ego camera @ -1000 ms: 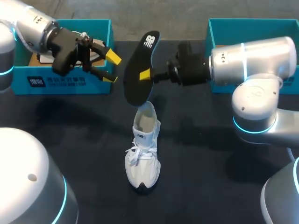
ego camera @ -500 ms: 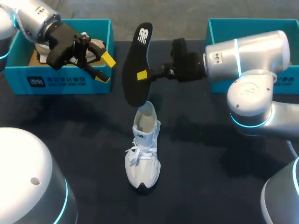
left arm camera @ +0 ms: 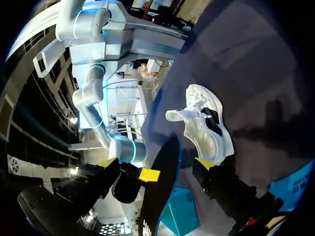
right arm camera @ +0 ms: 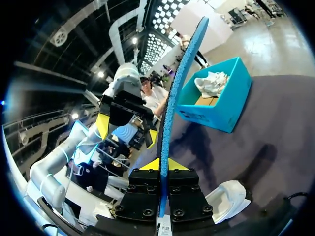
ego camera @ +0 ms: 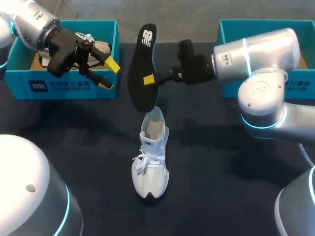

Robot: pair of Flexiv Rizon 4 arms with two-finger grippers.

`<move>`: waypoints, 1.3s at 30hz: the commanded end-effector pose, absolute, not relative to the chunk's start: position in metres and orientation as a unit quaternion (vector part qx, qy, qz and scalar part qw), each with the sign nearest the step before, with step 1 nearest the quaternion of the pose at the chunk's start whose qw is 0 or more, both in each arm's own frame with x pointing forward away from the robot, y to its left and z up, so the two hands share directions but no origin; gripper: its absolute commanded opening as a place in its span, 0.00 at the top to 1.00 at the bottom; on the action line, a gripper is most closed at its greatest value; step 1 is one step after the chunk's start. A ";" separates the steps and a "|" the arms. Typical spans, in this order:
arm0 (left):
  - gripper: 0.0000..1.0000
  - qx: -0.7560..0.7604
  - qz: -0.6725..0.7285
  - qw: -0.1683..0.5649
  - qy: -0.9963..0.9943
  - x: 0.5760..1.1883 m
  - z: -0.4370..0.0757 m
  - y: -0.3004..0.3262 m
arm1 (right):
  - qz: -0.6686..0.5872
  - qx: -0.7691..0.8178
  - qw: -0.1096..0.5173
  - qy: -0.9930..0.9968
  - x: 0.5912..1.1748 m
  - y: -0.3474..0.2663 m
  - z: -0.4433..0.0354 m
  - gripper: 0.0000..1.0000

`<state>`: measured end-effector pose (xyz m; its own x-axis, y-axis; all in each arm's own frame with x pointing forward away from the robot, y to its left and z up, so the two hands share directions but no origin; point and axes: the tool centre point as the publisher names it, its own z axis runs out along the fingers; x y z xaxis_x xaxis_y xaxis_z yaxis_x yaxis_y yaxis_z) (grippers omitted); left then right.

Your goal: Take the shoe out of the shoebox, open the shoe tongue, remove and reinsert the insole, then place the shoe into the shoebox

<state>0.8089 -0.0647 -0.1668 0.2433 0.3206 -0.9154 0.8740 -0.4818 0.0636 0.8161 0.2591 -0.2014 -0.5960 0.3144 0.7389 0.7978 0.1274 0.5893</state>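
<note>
A white shoe (ego camera: pixel 151 157) stands on the dark table, toe toward me, its tongue pulled open (left arm camera: pixel 206 125). Above its heel hangs the black insole (ego camera: pixel 141 69), nearly on edge, with my right gripper (ego camera: pixel 149 80) shut on its side. In the right wrist view the insole (right arm camera: pixel 179 83) rises edge-on, blue underneath, from between the pinching yellow tips of my right gripper (right arm camera: pixel 163 164). My left gripper (ego camera: pixel 109 74) stands open and empty in front of the left shoebox (ego camera: pixel 66 86), left of the insole. In the left wrist view the insole (left arm camera: pixel 160 191) lies ahead of my left gripper (left arm camera: pixel 156 162).
The teal left shoebox holds a second white shoe (ego camera: pixel 96 49), also seen from the right wrist (right arm camera: pixel 211 83). Another teal box (ego camera: pixel 231 29) stands at the back right, behind my right arm. Dark table surface surrounds the shoe on all sides.
My right gripper has shifted the insole slightly left and turned it more upright. My left gripper, still open, has drawn back left toward the left shoebox. The shoe has not moved.
</note>
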 end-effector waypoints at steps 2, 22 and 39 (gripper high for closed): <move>0.00 0.729 -0.456 0.303 0.411 0.807 -0.167 -0.065 | -0.534 -0.389 0.225 -0.716 0.817 0.262 -0.202 1.00; 0.00 0.729 -0.433 0.334 0.412 0.803 -0.181 -0.068 | -0.552 -0.372 0.209 -0.717 0.815 0.247 -0.221 1.00; 0.00 0.702 -0.438 0.305 0.472 0.806 -0.229 -0.062 | -0.589 -0.326 0.186 -0.716 0.819 0.234 -0.256 1.00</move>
<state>0.8068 -0.0632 -0.2219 0.1759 0.4019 -0.8986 0.9279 -0.3726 0.0150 0.8178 0.2309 -0.2519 -0.7155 0.2546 0.6506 0.6888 0.1015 0.7178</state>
